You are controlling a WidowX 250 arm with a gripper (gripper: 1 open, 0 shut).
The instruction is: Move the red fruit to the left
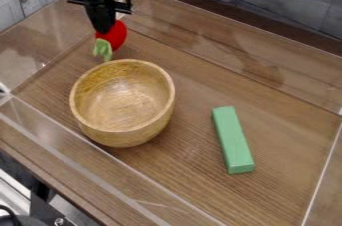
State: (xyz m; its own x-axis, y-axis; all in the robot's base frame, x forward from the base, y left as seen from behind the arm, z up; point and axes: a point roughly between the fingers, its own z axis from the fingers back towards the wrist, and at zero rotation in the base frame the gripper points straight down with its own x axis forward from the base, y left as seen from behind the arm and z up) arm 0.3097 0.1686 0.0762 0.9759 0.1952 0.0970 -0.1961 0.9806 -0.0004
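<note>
The red fruit [114, 36] is a small bright-red toy with a green leafy end pointing down-left. It hangs just behind the far left rim of the wooden bowl [123, 101]. My black gripper [103, 24] comes down from the top of the view and is shut on the red fruit's upper part. Whether the fruit touches the tabletop cannot be told.
A long green rectangular block [233, 139] lies on the wooden table to the right of the bowl. Clear plastic walls [38, 45] ring the work area, with a low front wall near the bottom edge.
</note>
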